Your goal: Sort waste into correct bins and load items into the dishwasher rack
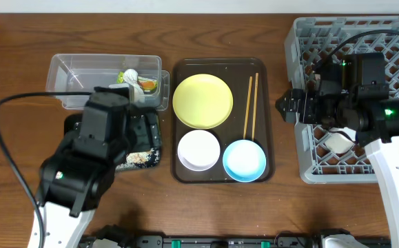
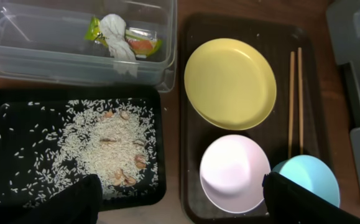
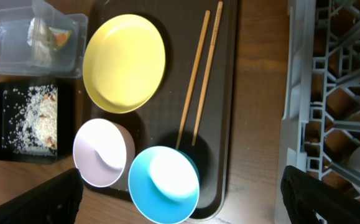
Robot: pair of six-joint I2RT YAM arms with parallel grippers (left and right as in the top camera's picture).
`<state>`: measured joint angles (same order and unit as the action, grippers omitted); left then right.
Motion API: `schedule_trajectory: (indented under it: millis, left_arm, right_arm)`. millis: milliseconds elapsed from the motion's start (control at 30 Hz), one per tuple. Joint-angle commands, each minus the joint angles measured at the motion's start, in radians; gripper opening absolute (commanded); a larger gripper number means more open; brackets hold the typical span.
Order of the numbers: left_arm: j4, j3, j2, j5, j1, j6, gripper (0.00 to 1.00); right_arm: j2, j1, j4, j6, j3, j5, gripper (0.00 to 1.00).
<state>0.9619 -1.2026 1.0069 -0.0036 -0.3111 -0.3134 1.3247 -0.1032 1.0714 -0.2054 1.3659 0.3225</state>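
Wooden table [image 1: 20, 69]: 1 dishwasher rack [image 1: 308, 33] at right, white cup [image 1: 337, 142] inside; 1 brown serving tray [image 1: 264, 89] with yellow plate [image 1: 202, 101], white bowl [image 1: 198, 149], blue bowl [image 1: 244, 160], 2 chopsticks [image 1: 251, 107]; clear tub [image 2: 43, 37] holding wrapper [image 2: 145, 45] and tissue [image 2: 117, 34]; black tray [image 2: 18, 112] holding rice [image 2: 99, 146]; left gripper [image 2: 183, 193] and right gripper [image 3: 180, 193] both spread wide, empty.

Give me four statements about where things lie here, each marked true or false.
1. The green wrapper and the tissue lie in the clear tub. True.
2. The chopsticks lie in the clear tub. False: the chopsticks lie on the brown tray, beside the yellow plate.
3. The rice lies in the black tray. True.
4. The blue bowl sits inside the white bowl. False: they stand side by side on the brown tray.
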Motion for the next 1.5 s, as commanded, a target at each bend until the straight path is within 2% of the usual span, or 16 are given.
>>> schedule_trajectory:
  millis: [0, 367, 500, 600, 733, 867, 967, 1200, 1467]
  left_arm:
    - [0.002, -0.013, -0.004, -0.008, 0.005, 0.013, 0.86]
    - [0.002, -0.002, 0.014, -0.008, 0.007, 0.013, 0.87]
    - [0.002, 0.032, -0.057, -0.057, 0.014, 0.028, 0.87]
    - [-0.094, 0.112, -0.161, -0.076, 0.055, 0.048, 0.87]
    - [-0.309, 0.296, -0.326, -0.056, 0.151, 0.07, 0.88]
    - [-0.508, 0.496, -0.485, 0.034, 0.224, 0.179, 0.88]
    - [-0.613, 0.633, -0.6, 0.071, 0.229, 0.232, 0.88]
    - [-0.713, 0.874, -0.838, 0.074, 0.229, 0.235, 0.88]
    - [-0.818, 1.051, -0.965, 0.075, 0.232, 0.235, 0.88]
  right_arm:
    - [0.003, -0.009, -0.004, -0.007, 0.01, -0.008, 0.99]
    - [0.003, -0.01, -0.003, -0.007, 0.01, -0.008, 0.99]
    - [0.003, -0.009, -0.003, -0.006, 0.01, -0.008, 0.99]
    - [0.003, -0.009, -0.003, -0.007, 0.01, -0.008, 0.99]
    - [0.003, -0.01, -0.003, -0.006, 0.01, -0.008, 0.99]
    - [0.003, -0.009, -0.003, -0.006, 0.01, -0.008, 0.99]
    - [0.003, -0.009, -0.003, -0.007, 0.01, -0.008, 0.99]
    - [0.003, -0.01, -0.003, -0.007, 0.01, -0.008, 0.99]
    - [0.003, -0.01, -0.003, -0.007, 0.01, -0.008, 0.99]
